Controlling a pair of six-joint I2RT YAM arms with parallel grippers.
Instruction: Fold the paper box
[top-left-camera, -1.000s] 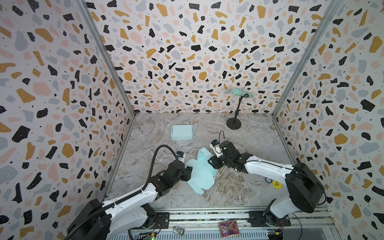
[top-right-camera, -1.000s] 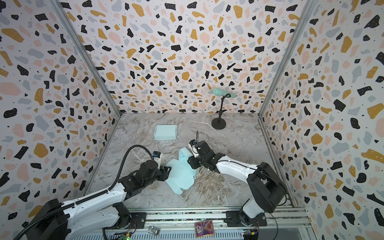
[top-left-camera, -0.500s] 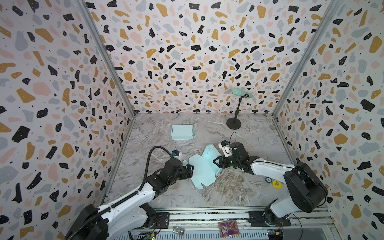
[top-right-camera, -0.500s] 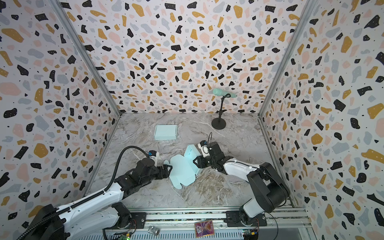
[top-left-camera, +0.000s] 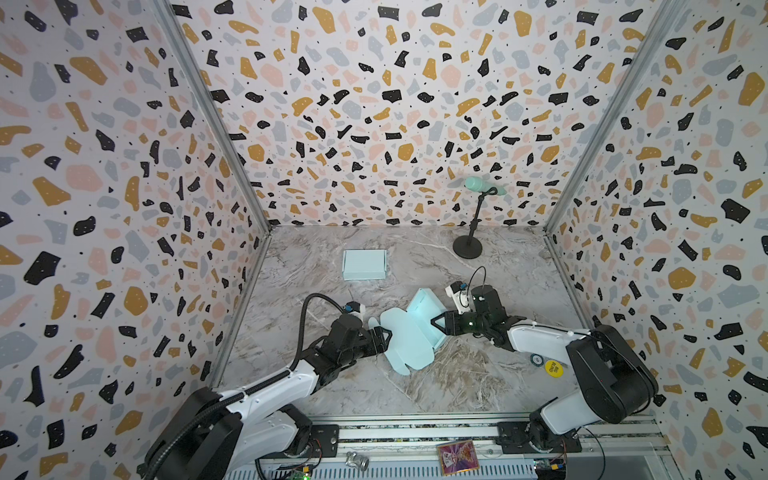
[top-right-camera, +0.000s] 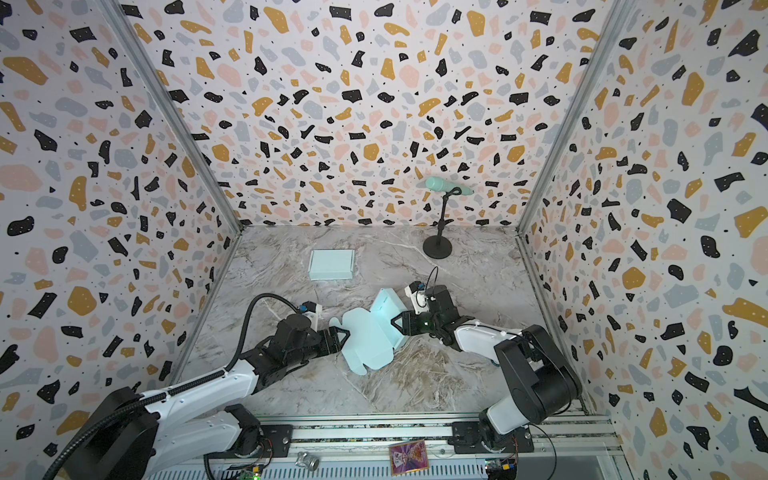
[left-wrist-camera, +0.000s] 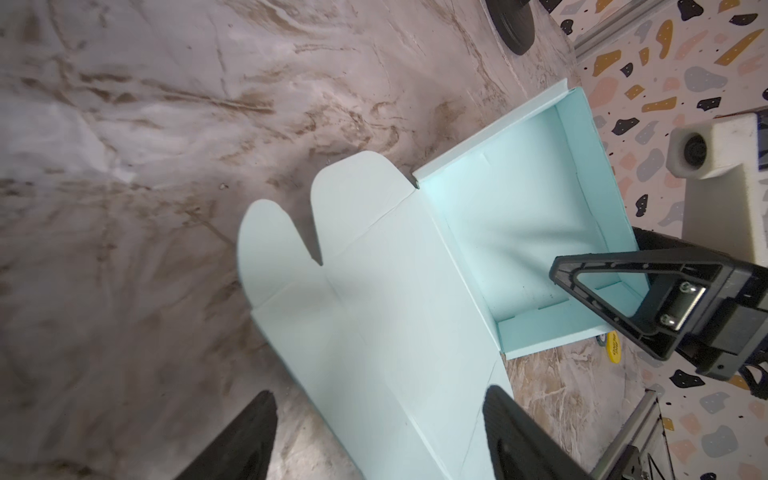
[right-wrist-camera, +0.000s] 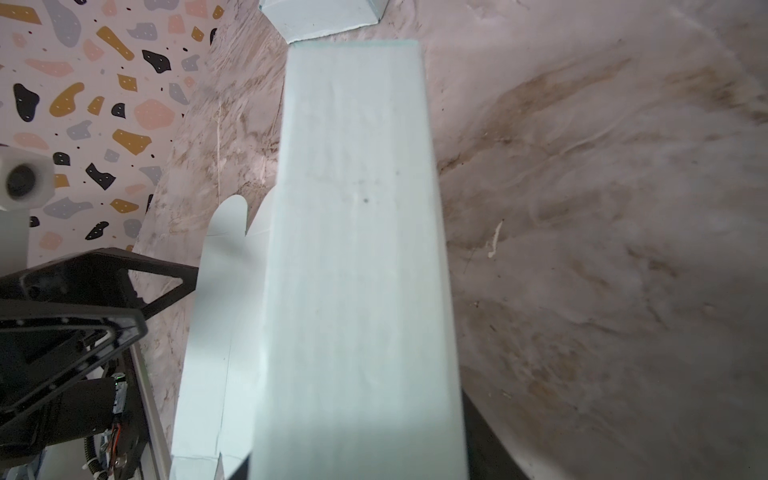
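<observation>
The paper box (top-left-camera: 409, 338) lies half made on the counter (top-left-camera: 478, 386), in front of the black stand (top-left-camera: 468, 249) and a little to its left in both top views. The left fingers (top-left-camera: 384, 334) sit at the edge of the box's flat lid panel, on the side away from the stand. In the left wrist view these left fingers (left-wrist-camera: 505, 419) stand wide apart, the panel runs between them, and they clamp nothing.

The right fingers (top-left-camera: 438, 322) are closed on the tray's long wall, on the stand's side. Only the left wrist view shows how: one of the right fingers (left-wrist-camera: 644, 266) is on the tray's open side, its mate behind the tray's floor. The right wrist view shows much of the lid panel beyond that wall's pale outer face. The top views show the tray tipped up from the lid panel, and a closed box (top-left-camera: 364, 264) left of the stand.
</observation>
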